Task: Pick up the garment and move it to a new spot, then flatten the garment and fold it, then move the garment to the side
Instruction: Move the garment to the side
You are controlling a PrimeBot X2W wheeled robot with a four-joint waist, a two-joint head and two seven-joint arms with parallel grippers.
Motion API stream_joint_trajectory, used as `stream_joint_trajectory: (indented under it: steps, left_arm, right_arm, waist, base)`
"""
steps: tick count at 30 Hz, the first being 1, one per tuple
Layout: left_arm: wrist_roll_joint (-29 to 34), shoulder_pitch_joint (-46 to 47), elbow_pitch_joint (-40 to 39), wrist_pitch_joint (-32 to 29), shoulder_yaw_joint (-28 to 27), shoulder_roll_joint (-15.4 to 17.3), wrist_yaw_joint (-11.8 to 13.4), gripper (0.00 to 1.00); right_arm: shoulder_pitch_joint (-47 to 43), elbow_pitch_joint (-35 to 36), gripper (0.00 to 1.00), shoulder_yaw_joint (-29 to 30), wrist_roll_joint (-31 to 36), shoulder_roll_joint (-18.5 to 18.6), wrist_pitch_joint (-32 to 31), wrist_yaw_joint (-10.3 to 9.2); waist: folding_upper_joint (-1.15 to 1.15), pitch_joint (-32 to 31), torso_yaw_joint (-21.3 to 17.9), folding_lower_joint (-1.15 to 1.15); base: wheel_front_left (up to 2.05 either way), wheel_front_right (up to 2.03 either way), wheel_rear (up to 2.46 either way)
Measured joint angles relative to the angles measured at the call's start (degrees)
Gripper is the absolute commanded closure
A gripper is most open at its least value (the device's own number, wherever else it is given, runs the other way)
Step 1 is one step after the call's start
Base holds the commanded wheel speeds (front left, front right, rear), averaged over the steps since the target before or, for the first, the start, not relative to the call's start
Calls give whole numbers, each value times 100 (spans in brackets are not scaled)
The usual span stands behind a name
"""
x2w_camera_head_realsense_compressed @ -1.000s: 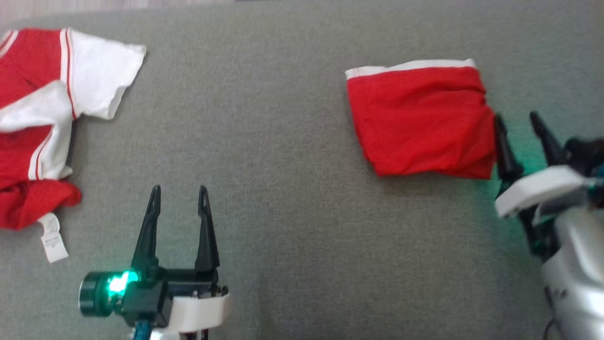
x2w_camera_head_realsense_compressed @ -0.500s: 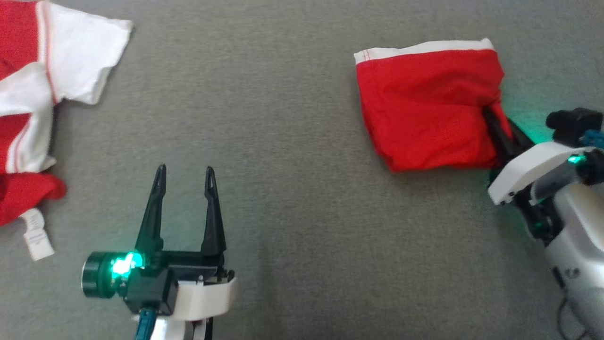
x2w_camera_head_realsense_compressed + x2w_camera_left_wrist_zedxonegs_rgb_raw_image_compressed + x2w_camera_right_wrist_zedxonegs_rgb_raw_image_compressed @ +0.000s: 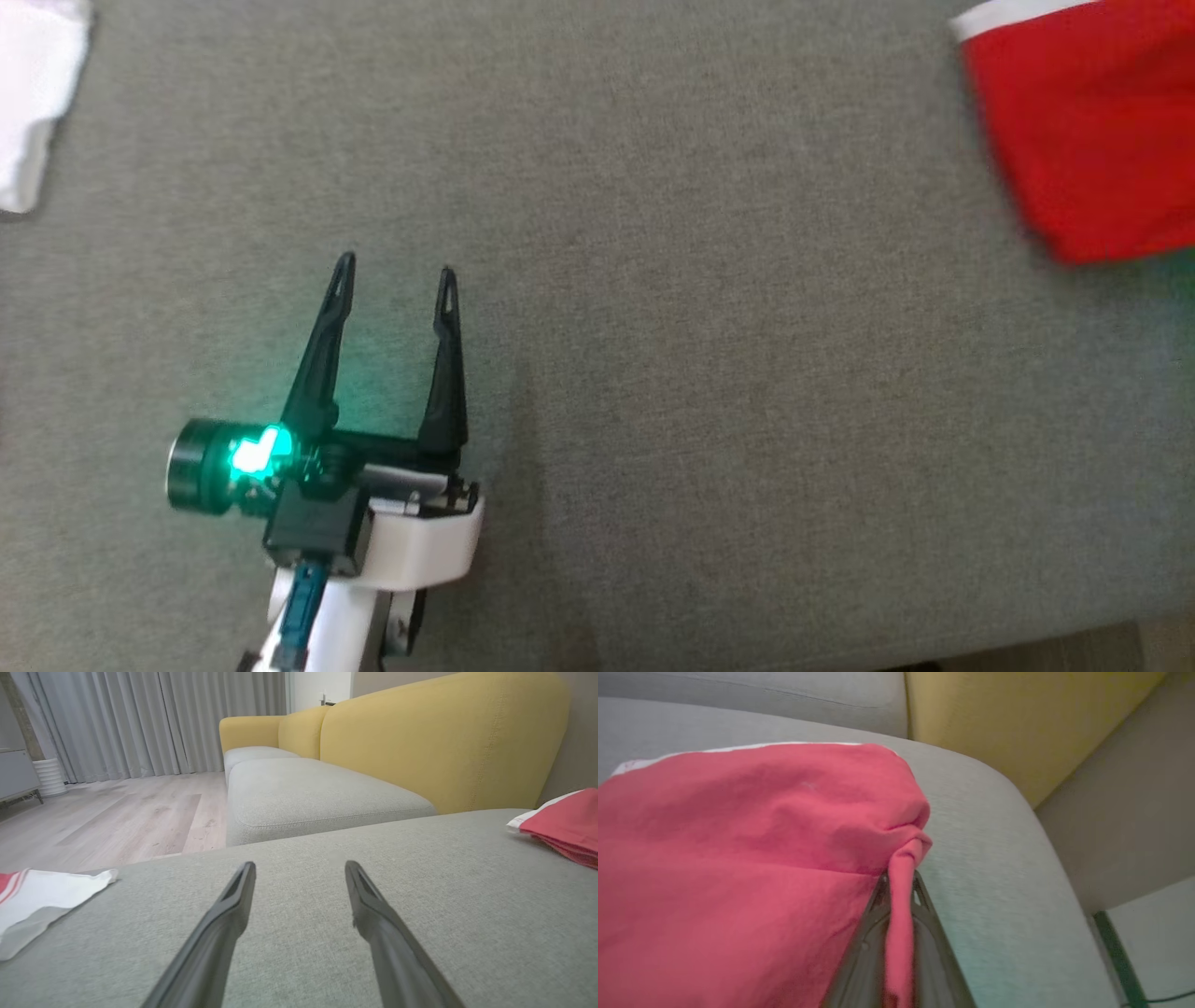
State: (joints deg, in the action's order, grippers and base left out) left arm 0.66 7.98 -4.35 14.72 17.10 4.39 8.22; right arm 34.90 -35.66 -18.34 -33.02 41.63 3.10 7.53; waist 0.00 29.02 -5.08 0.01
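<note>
No legible text, label, brand, number or sign appears in any view; no readable marking is present on any item.

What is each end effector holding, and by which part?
The right end effector is shut on a bunched edge of the folded red garment. The left end effector is open, holding nothing.

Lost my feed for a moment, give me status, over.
Right claw shut on bunched edge of red garment. Left claw open, empty, over grey cushion. Second shirt far left, out of the way.
</note>
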Motion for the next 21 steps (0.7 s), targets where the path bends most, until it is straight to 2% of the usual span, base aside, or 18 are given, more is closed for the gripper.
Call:
stream_joint_trajectory:
  steps: [6, 11, 12, 16, 21]
  left_arm:
    - [43, 370, 22, 0, 141, 13, 4, 0]
    - [41, 472, 66, 0, 208, 63, 4, 0]
    - [41, 472, 76, 0, 225, 67, 9, 0]
    - [37, 512, 112, 0, 297, 85, 10, 0]
    - [-66, 525, 187, 0, 305, 110, 44, 0]
  right_arm:
    - [42, -316, 100, 531, 341, 502, 157, 0]
    - [231, -449, 100, 987, 879, 582, 289, 0]
    - [248, -495, 0, 1088, 1046, 580, 312, 0]
    - [331, -648, 0, 1540, 1710, 419, 436, 0]
    - [322, -563, 0, 1897, 2506, -208, 628, 0]
  waist:
    - [0, 388, -33, 0]
    - [0, 590, -4, 0]
    - [0, 609, 2, 0]
    - [0, 619, -3, -1]
    - [0, 452, -6, -1]
  base:
    - [0, 0, 0]
    - [0, 0, 0]
    - [0, 0, 0]
    - [0, 0, 0]
    - [0, 0, 0]
